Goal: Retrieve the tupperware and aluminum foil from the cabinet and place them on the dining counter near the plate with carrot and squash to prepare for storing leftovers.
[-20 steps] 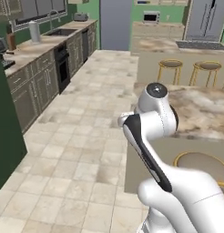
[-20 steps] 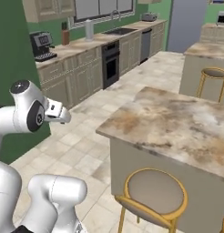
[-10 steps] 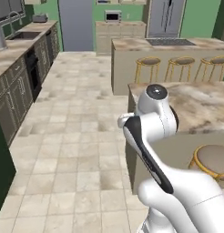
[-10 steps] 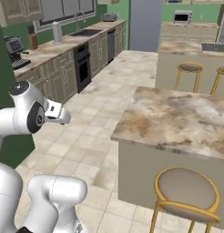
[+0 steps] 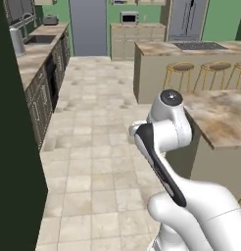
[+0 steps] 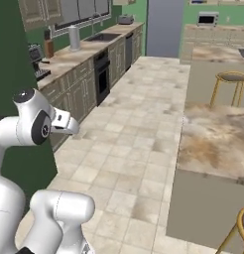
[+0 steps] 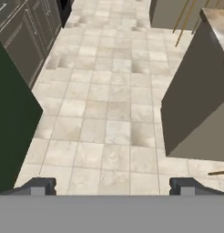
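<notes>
Floor (image 5: pixel 98 147) runs fwd between wall worktop (image 5: pixel 36 51) on the left, w/ sink (image 6: pixel 104 36) in it and oven (image 6: pixel 102 74) below, and island (image 6: pixel 215 144) on the right. Stools (image 5: pixel 179 68) stand by a far island (image 5: pixel 191 49). Microwave (image 5: pixel 129 18) at back.

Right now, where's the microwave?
The microwave sits on the far back counter against the green wall, between the grey door and the fridge; in the right base view it's top right.
</notes>
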Tool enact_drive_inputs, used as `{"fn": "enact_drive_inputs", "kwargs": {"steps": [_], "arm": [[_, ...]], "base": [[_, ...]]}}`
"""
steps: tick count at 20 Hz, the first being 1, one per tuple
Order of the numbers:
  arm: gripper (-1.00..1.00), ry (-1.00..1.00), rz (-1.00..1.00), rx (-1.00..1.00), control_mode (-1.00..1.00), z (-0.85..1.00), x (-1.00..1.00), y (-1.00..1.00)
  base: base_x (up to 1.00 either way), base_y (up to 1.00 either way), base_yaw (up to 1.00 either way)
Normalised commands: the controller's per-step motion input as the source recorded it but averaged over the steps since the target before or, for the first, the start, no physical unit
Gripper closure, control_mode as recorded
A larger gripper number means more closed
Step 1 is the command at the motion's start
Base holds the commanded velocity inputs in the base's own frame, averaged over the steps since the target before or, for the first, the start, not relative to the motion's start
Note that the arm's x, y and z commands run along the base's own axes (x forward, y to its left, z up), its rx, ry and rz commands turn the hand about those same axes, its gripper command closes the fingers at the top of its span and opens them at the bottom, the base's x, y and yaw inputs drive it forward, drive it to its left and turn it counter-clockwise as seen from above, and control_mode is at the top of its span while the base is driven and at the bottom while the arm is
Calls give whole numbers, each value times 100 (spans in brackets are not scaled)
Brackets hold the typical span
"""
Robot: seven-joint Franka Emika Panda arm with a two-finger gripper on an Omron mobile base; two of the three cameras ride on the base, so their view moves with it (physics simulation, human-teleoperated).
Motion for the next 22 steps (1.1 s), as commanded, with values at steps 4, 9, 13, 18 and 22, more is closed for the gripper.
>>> {"fn": "enact_drive_inputs", "kwargs": {"steps": [4,9,13,18,22], "arm": [[-100,0,0,0,100,0,0,0],[-100,0,0,0,100,0,0,0],[-100,0,0,0,100,0,0,0],[-100,0,0,0,100,0,0,0],[-100,0,0,0,100,0,0,0]], "base": [[100,31,0],[100,4,-2],[100,0,-5],[100,0,-12],[100,0,-12]]}}
